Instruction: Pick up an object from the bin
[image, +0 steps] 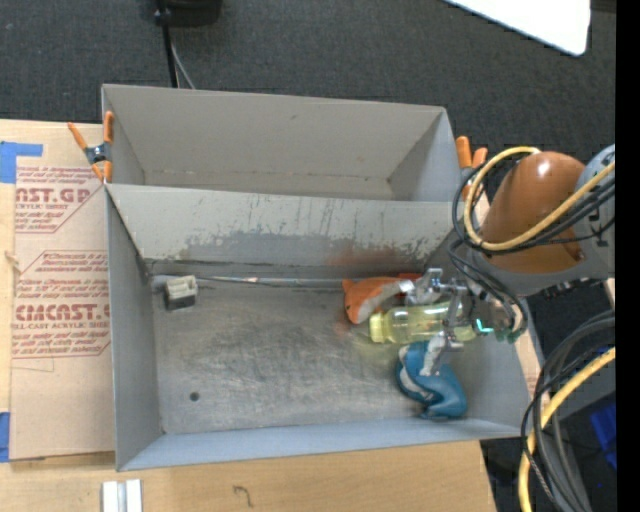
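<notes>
**Camera view: gripper parked over a little yellow-green bottle**

So the gripper (440, 318) was down at the right end of the bin (250, 230), sitting right over a small yellow-green bottle (400, 326). The bottle looked see-through and rounded, lying on its side, with one end poking out past the gripper toward the view's left. Honestly couldn't tell if the gripper was open or clamped on it. Just up and left of the gripper, right beside the bottle, lay an orange thing (362, 295). Just below the gripper sat a blue curved piece (438, 392). A small grey block (180, 291) was way off to its left, well apart.
</notes>
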